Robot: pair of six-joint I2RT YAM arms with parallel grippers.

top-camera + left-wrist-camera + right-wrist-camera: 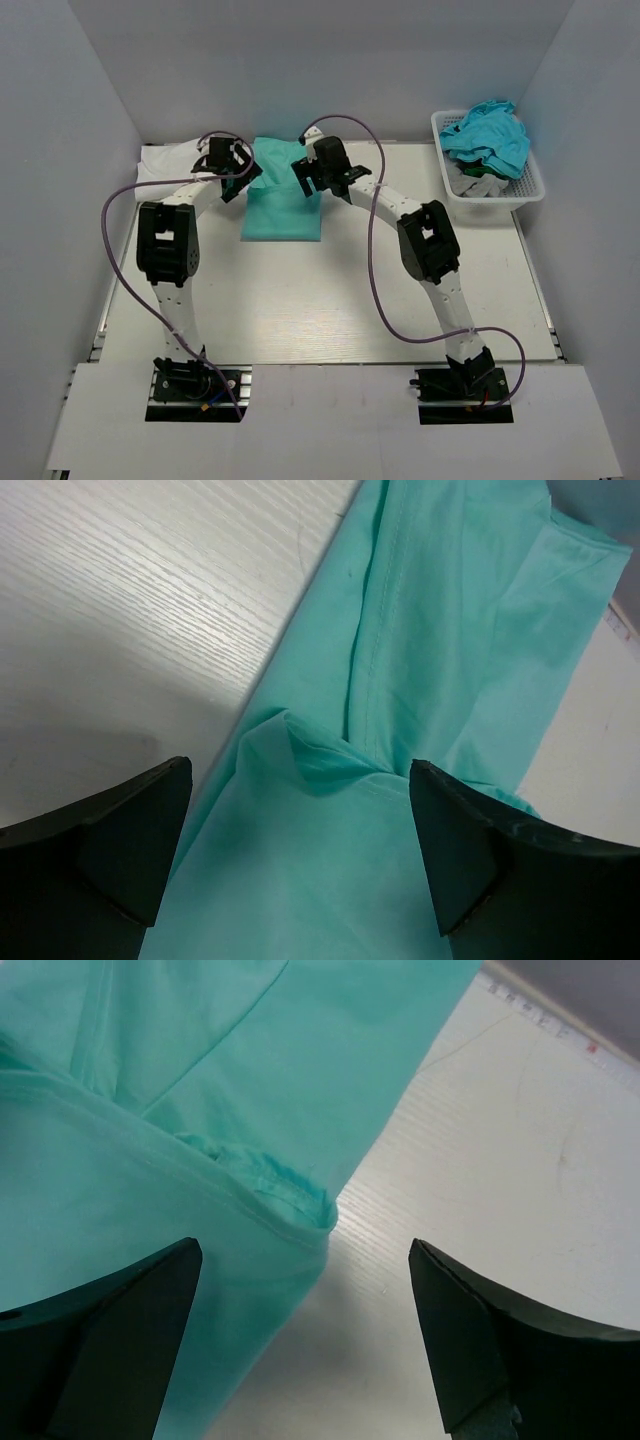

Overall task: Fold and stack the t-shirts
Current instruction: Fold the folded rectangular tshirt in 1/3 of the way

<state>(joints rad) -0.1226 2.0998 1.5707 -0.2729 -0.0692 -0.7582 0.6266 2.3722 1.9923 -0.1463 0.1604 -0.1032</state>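
- Left gripper (300, 820) spread wide, holding nothing, over the mint shirt's (440, 630) left edge.
- Right gripper (305, 1290) equally wide and empty, over its right edge.
- The shirt lies flat at the far middle of the counter (330, 300).

Seen from above, the left gripper (234, 168) and right gripper (312, 176) cover parts of the left and right edges of the mint shirt (283, 208). Left of that shirt, a white shirt (166, 161) is partly hidden behind the left gripper. Well right of it, a basket (536, 190) holds clothes buried under a turquoise shirt (488, 136), too small to identify.
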